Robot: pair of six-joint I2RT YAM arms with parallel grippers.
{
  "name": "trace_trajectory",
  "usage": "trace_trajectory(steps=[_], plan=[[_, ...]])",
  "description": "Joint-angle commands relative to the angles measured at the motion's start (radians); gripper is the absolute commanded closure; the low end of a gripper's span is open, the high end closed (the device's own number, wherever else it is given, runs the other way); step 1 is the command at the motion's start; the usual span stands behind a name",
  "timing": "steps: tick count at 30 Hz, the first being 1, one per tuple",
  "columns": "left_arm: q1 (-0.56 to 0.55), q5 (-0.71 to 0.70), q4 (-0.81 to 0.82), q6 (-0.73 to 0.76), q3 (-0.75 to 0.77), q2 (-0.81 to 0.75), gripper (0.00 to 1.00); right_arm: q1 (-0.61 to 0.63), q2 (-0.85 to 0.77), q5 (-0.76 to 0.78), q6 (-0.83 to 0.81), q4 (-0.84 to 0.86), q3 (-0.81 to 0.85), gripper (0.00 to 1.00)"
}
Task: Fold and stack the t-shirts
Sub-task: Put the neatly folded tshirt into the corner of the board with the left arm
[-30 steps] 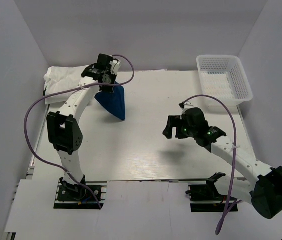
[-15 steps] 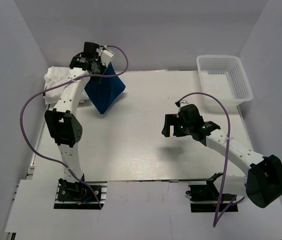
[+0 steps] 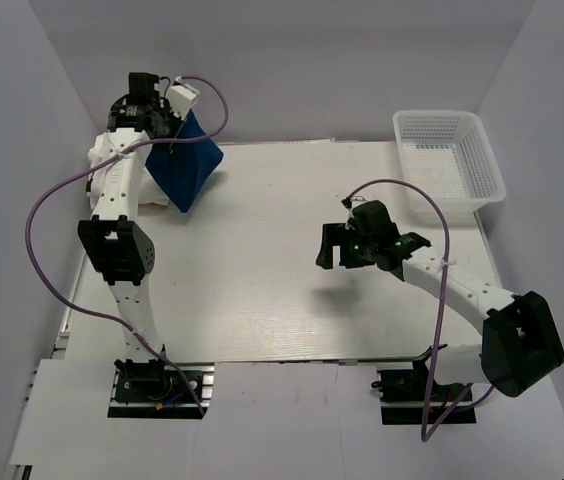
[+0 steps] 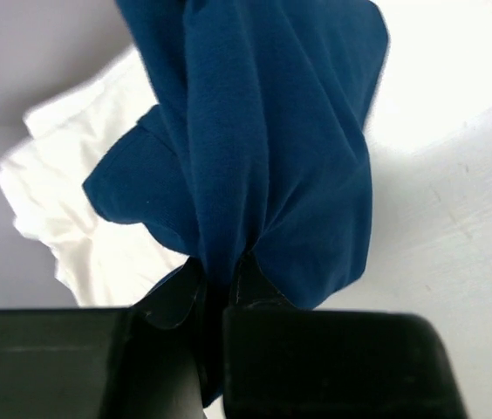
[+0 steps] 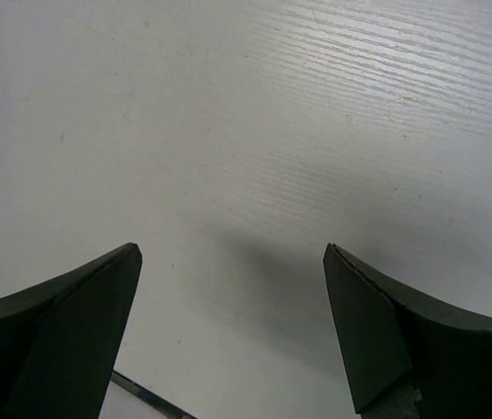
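Note:
My left gripper [image 3: 167, 128] is shut on the dark navy blue t-shirt [image 3: 184, 170] and holds it lifted at the far left of the table, hanging in a bunch over the edge of the white folded t-shirts [image 3: 110, 160]. In the left wrist view the navy t-shirt [image 4: 263, 131] hangs from my shut gripper [image 4: 220, 275], with the white t-shirts [image 4: 71, 192] behind it. No chest print shows. My right gripper [image 3: 330, 252] is open and empty, above bare table right of centre; the right wrist view shows its gripper [image 5: 233, 253] wide open over the table.
A white plastic mesh basket [image 3: 449, 160] stands at the far right corner of the white table [image 3: 262, 300]. Grey walls close in the left, back and right sides.
My left gripper has carried the navy t-shirt leftward and farther back, from mid-left of the table to above the white stack. My right gripper has shifted slightly left.

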Motion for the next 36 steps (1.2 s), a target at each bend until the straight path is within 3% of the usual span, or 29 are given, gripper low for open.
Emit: trace_trajectory(steps=[1, 11, 36], plan=[[0.032, 0.120, 0.070, 0.039, 0.128, -0.046, 1.00, 0.003, 0.030, -0.029, 0.009, 0.004, 0.066, 0.09], [0.136, 0.257, 0.073, 0.059, 0.152, -0.046, 1.00, 0.004, 0.076, -0.007, 0.024, -0.030, 0.117, 0.09], [0.326, 0.268, 0.237, -0.006, 0.034, 0.077, 1.00, 0.003, 0.219, 0.009, 0.010, -0.097, 0.283, 0.09]])
